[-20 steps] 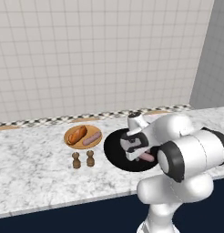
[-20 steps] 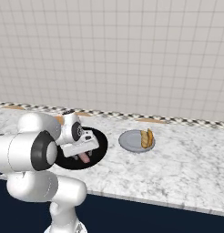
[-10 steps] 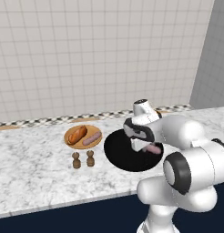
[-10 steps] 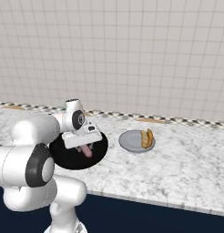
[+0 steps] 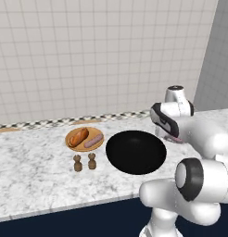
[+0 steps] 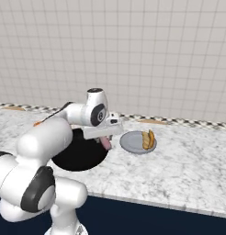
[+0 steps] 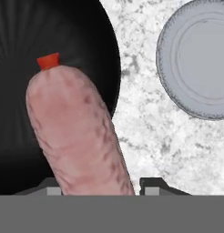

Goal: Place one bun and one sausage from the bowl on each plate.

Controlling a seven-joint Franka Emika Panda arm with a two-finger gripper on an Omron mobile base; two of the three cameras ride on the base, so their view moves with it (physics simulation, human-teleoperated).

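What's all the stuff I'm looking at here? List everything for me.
bowl: one, black, middle of the counter.
wooden plate: one, tan, left of the bowl, holding a bun and a sausage.
grey plate: one, right of the bowl, holding a bun.
held sausage: one, pink, over the bowl's rim, toward the grey plate.
shakers: two, brown, in front of the wooden plate.
counter: one, white-grey marble.
wall: pale tiles.
end effector: one, shut on the held sausage.
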